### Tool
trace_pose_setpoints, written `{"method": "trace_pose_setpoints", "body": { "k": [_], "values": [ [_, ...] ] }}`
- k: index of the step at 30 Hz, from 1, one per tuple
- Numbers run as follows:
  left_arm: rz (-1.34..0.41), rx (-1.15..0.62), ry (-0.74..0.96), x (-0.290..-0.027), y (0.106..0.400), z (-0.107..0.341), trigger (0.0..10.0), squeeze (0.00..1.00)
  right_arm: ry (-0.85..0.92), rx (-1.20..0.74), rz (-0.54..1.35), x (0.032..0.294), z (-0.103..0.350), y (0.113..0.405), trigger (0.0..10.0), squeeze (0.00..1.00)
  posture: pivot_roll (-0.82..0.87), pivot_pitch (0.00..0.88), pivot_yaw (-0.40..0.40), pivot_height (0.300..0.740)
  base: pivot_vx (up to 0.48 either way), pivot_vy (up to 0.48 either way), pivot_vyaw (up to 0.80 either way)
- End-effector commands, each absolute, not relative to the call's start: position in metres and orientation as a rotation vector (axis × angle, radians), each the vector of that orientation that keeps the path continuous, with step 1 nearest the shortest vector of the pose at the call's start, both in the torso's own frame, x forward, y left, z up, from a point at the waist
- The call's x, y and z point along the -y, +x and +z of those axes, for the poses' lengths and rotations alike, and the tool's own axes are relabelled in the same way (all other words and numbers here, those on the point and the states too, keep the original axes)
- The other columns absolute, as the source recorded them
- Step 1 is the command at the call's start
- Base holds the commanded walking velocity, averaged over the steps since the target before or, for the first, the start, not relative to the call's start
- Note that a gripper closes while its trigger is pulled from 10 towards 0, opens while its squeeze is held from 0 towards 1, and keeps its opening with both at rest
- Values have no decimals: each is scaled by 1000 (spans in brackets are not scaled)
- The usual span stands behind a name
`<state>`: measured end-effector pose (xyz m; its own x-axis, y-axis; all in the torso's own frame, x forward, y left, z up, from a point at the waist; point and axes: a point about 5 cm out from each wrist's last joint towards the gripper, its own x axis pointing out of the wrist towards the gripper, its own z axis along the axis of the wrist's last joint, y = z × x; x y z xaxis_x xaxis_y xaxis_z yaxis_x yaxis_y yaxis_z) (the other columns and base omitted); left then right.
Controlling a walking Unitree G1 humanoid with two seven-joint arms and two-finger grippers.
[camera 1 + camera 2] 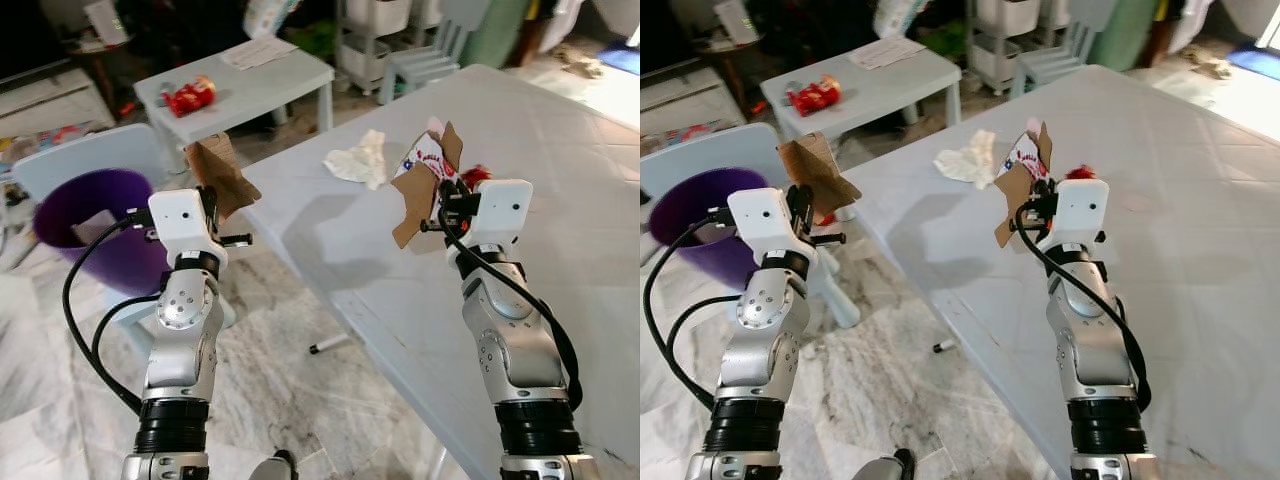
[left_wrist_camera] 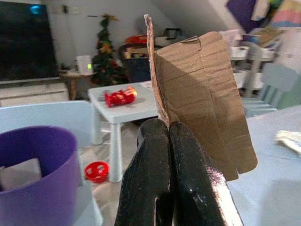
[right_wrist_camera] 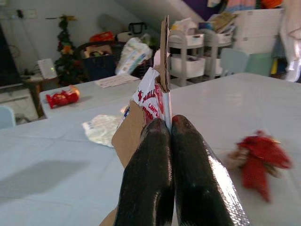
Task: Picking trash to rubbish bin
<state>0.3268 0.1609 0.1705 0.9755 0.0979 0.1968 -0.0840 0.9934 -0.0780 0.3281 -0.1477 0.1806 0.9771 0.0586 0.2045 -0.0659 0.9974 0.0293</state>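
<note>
My left gripper is shut on a brown cardboard piece and holds it upright just off the big table's left edge. The purple rubbish bin stands to its left, with a scrap of paper inside; in the left wrist view the bin is beside the fingers. My right gripper is shut on a cardboard package with red-and-white print and holds it above the pale blue table. On the table lie crumpled white paper and a red crumpled scrap.
A pale blue chair stands under the bin. A small low table further back carries a red packet and a sheet of paper. Shelves, a child's chair and clutter line the far wall. Marble floor lies between my arms.
</note>
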Motion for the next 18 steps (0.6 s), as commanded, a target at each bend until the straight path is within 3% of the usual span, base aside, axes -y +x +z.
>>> {"method": "trace_pose_setpoints", "body": {
  "k": [1, 18],
  "values": [
    [73, 209, -73, -158, 329, 176, 0, 0, 33, 219, 69, 146, 183, 328, 0, 0, -11, 75, 17, 740, 0, 0, 800],
    [48, 194, -99, -151, 333, 176, 0, 0, 32, 221, 66, 147, 184, 328, 0, 0, -18, 74, 23, 740, 0, 0, 800]
  ]
}}
